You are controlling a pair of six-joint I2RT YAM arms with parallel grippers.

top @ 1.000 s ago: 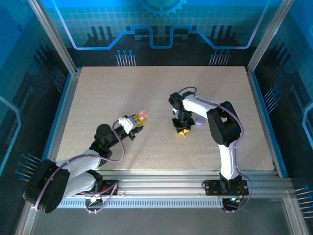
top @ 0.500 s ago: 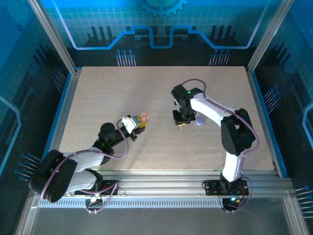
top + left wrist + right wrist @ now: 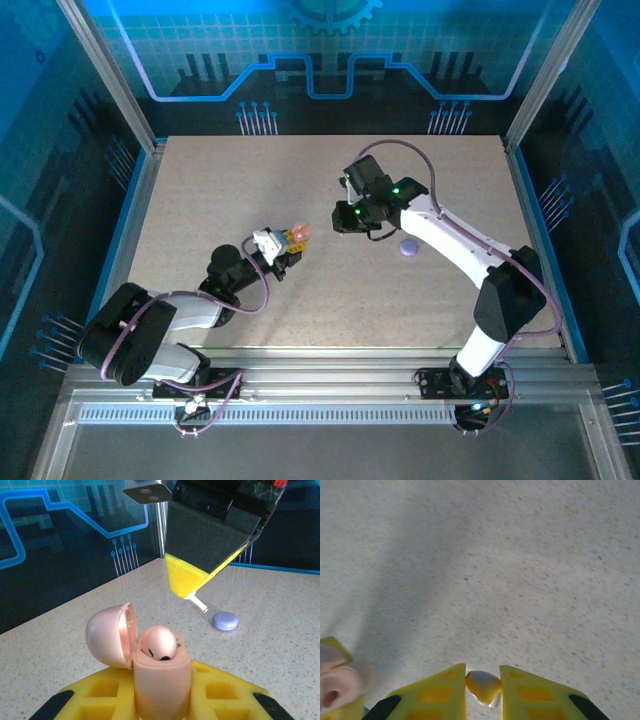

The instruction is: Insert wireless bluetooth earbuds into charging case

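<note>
Right gripper (image 3: 483, 679), barely pinching a pale earbud (image 3: 482, 686) at its wrist view's bottom centre, could let it twist or drop short of the open pink case (image 3: 160, 672) clamped in the left gripper (image 3: 161, 700).

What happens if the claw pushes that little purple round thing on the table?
Probably slides rather than rolls: the purple case lies flat like a coin. Its smooth domed top might slip from a pinch. It looks small, so likely light.
</note>
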